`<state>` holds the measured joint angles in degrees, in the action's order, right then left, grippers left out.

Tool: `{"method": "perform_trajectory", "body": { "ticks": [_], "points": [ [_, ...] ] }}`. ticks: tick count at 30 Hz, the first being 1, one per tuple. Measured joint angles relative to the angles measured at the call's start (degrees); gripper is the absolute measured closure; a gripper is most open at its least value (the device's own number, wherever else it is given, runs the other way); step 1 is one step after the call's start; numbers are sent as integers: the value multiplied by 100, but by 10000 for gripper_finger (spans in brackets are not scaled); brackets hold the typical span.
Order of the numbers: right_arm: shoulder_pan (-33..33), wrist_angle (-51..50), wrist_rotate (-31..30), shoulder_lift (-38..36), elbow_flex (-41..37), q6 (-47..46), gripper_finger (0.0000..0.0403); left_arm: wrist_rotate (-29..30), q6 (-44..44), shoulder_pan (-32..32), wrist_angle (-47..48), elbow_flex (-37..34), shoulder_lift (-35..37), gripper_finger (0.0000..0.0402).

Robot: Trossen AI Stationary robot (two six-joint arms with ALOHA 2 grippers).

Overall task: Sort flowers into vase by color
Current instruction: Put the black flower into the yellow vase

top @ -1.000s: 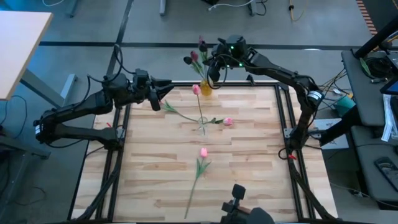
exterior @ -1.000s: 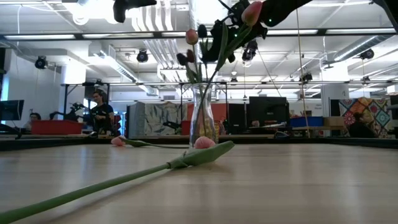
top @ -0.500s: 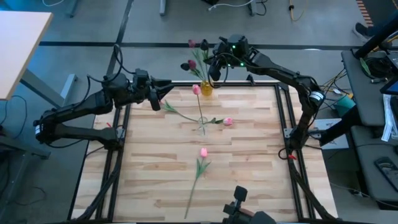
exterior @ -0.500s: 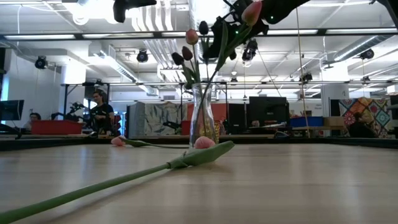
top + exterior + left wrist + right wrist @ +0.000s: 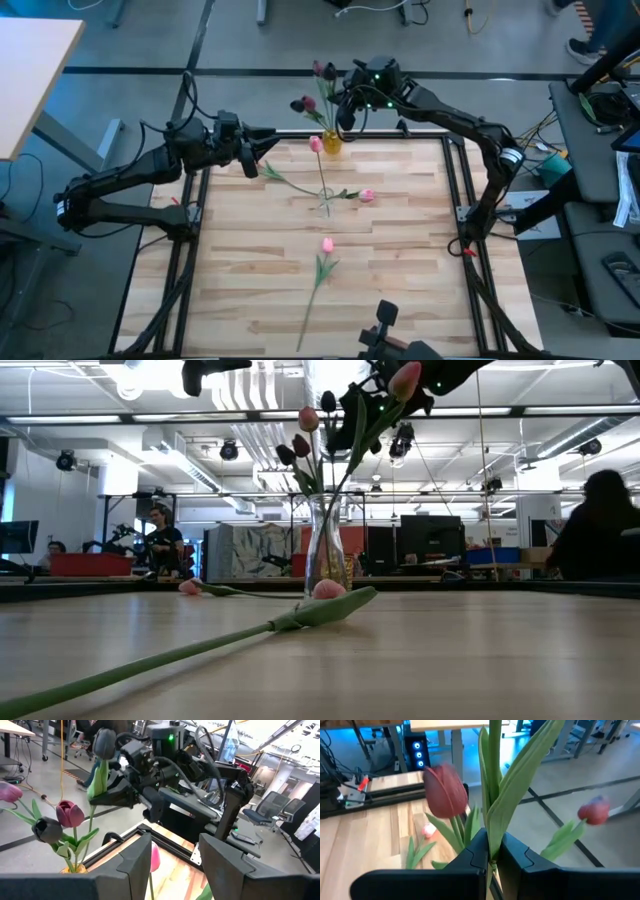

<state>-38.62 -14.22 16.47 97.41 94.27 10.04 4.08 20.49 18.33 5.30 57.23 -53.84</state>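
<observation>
An amber vase (image 5: pixel 331 146) (image 5: pixel 327 550) stands at the table's far edge with several tulips in it, maroon heads (image 5: pixel 299 105) and a pinker one (image 5: pixel 308 418). My right gripper (image 5: pixel 345 117) (image 5: pixel 492 845) hovers just above the vase, shut on another tulip's stem. That tulip's head (image 5: pixel 105 742) looks dark in the left wrist view. My left gripper (image 5: pixel 262 150) (image 5: pixel 175 855) is open over the far left corner, touching nothing. Two pink tulips lie flat on the wood: one (image 5: pixel 316 144) farther off, one (image 5: pixel 327 244) nearer. My right gripper pinches the tulip's green stem (image 5: pixel 493 827), together with the base of a long leaf (image 5: pixel 520 785), between its two fingers. The fingers reach level across the stem from the table's right. The tulip stands nearly upright, head above the fingers, lower stem running down toward the vase mouth (image 5: pixel 326 497).
The table's black frame rail (image 5: pixel 300 133) runs right behind the vase. The farther tulip's stem (image 5: pixel 290 183) lies clear of the nearer one's. The nearest tulip's stem (image 5: pixel 150 665) stretches toward the near edge. People sit in the room behind (image 5: pixel 600 525).
My right gripper has kept almost still over the vase with the stem in its hold. The heads in the vase have swayed. One maroon head has swung toward the near edge.
</observation>
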Motion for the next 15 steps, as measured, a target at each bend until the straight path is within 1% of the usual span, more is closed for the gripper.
{"method": "perform_trajectory", "body": {
  "ticks": [8, 10, 12, 15],
  "points": [
    [-2, -3, -18, 73, -219, 246, 385, 0, 0, 0, 19, 0, -13, 251],
    [-2, -2, -170, 87, -222, 204, 383, 0, 0, 0, 22, -1, -22, 251],
    [0, -15, -351, 91, -230, 156, 374, 0, 0, 0, 31, -2, -28, 251],
    [-2, -7, -542, 94, -230, 15, 350, 0, 0, 0, 31, -2, -28, 251]
  ]
}}
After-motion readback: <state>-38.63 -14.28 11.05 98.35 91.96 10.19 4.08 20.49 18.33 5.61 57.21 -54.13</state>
